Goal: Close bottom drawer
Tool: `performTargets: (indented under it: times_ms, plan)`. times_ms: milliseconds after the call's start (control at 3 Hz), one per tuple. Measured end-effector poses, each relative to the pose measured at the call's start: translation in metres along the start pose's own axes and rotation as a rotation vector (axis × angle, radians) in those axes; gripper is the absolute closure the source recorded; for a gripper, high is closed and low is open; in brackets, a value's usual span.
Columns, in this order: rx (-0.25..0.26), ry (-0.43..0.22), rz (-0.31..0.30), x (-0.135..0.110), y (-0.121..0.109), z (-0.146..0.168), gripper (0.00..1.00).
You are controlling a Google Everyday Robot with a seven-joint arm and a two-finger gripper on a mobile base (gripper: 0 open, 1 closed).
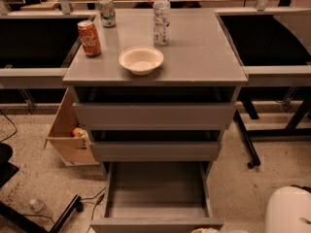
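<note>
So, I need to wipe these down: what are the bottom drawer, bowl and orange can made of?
Bottom drawer: matt grey board, probably laminate; flat, even colour. Bowl: pale, matt, likely paper or foam. Can: likely metal, printed, slight sheen. Gripper: seemingly just peeking in at the bottom edge by the drawer front.

Lab-like workroom: metal-frame benches [274,72], speckled floor [34,176], loose cables [92,198]; gripper [206,230] at bottom edge.
</note>
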State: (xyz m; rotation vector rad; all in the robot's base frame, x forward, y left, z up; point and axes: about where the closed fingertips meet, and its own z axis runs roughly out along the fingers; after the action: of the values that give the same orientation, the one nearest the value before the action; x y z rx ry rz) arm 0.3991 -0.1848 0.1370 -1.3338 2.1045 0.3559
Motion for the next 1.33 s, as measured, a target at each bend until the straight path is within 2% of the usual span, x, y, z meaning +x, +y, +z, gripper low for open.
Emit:
performTargets:
  times_ms: [333, 667, 1000, 1333]
  plan:
    - [0.0, 0.0, 0.0, 0.0, 0.0, 0.0, 1.0]
    - [-0.004, -0.023, -0.016, -0.003, -0.015, 0.019, 1.0]
    - [-0.009, -0.032, -0.027, -0.003, -0.021, 0.026, 1.0]
    - [-0.017, -0.042, -0.046, -0.008, -0.037, 0.037, 1.0]
